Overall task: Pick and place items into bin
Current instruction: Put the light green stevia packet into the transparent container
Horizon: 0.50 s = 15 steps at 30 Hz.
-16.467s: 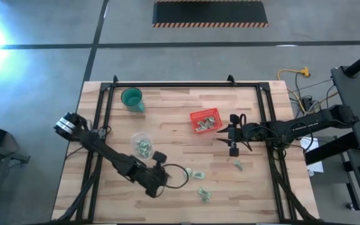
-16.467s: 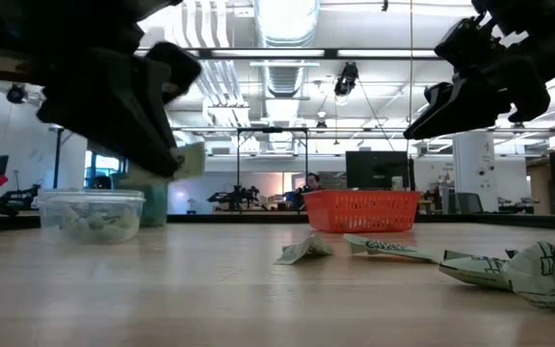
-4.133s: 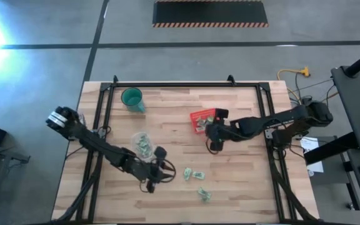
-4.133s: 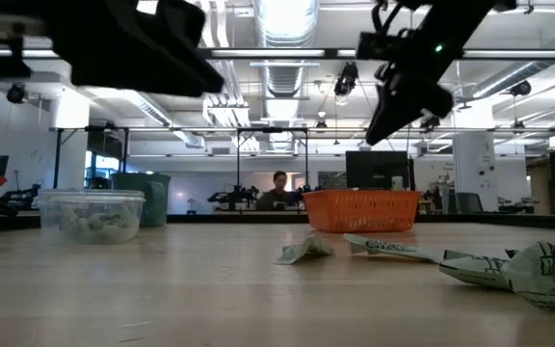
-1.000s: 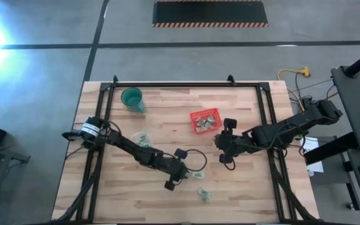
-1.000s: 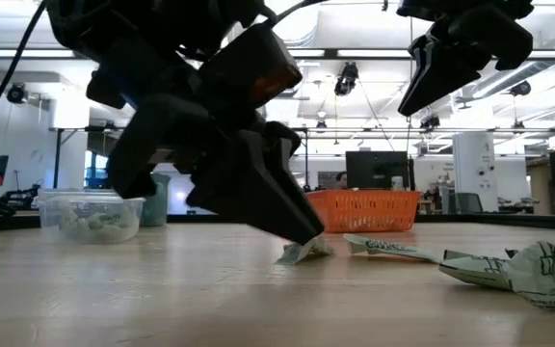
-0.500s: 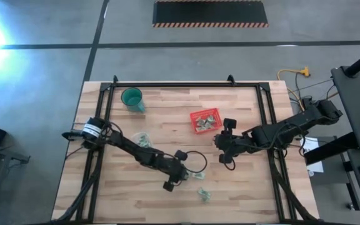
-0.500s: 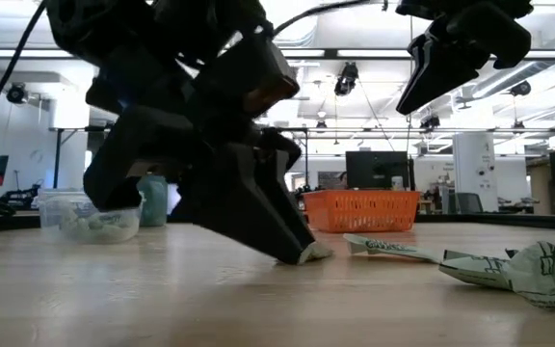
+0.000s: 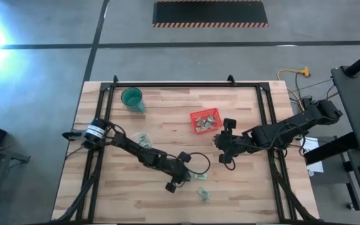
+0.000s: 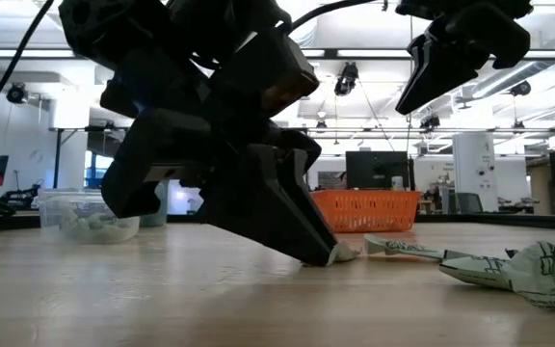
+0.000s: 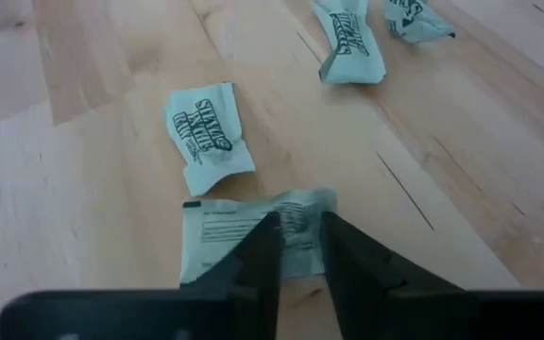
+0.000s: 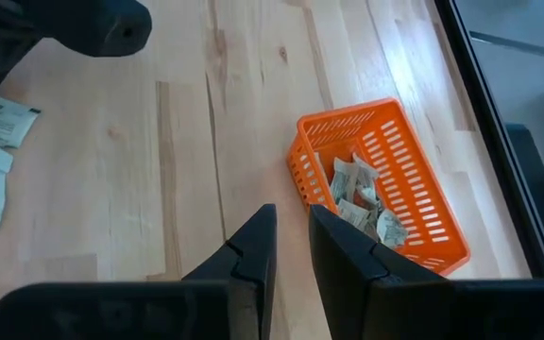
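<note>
My left gripper [image 11: 298, 247] is low over the table's near middle [image 9: 188, 176], closing on a pale green packet [image 11: 244, 241] that lies on the wood. Three more packets lie beyond it, the nearest one [image 11: 206, 137] flat on the table, and two show in the high view [image 9: 200, 175] [image 9: 205, 195]. The red basket [image 9: 205, 120] stands right of centre with several packets inside [image 12: 362, 203]. My right gripper [image 12: 291, 250] hovers near the basket's near side [image 9: 219, 147], part open and empty, high above the table in the low view [image 10: 451, 63]. My left gripper is about to pinch the packet between its two fingers at the middle of its far edge [image 11: 300, 210]. The fingers slant down from the table's left side [image 10: 302, 241]. The packet lies flat on the table under the fingertips [image 10: 343, 253].
A clear tub of packets [image 9: 141, 142] and a teal cup [image 9: 132, 98] stand on the table's left half. Crumpled packets lie near the low camera [image 10: 518, 270]. A black frame [image 9: 267, 106] runs along the table's edges. Bare wood lies between the two grippers.
My left gripper has gone a little toward the table's right edge, low on the wood, and the packet at its fingertips has slid that way along the table. My right arm has turned its gripper and partly closed it.
</note>
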Motion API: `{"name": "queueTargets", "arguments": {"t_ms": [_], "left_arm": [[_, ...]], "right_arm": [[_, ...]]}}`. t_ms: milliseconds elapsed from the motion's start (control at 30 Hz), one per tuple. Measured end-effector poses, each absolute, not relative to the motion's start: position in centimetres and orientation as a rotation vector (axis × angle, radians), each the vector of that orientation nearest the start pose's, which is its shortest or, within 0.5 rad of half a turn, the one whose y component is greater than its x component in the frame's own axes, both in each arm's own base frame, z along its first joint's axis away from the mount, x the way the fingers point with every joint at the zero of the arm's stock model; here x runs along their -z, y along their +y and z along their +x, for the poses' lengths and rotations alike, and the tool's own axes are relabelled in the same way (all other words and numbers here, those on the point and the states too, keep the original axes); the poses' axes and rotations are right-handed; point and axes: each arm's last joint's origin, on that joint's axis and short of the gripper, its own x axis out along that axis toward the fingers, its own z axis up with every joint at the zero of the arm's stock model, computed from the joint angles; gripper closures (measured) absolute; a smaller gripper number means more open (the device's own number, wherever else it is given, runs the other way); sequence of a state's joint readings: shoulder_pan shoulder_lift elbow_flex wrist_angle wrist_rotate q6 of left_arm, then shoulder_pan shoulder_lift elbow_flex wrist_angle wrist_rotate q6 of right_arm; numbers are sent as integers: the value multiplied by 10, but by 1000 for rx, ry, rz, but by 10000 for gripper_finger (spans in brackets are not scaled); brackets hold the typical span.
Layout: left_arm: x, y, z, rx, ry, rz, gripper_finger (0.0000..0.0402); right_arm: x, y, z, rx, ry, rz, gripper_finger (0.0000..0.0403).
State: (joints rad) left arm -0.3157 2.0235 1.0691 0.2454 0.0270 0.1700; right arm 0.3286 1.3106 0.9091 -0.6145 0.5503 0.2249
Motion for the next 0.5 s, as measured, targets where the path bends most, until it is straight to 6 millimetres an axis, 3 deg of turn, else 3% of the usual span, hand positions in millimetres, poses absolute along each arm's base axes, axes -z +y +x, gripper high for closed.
{"name": "queueTargets", "arguments": {"t_ms": [167,500], "left_arm": [[-112,-124,379,388,687,268,395],[-117,-125,380,392,683,285,400]], "right_arm": [[-239,66,241,303,889,-226,346],[-239,66,241,302,889,-226,346]]}}
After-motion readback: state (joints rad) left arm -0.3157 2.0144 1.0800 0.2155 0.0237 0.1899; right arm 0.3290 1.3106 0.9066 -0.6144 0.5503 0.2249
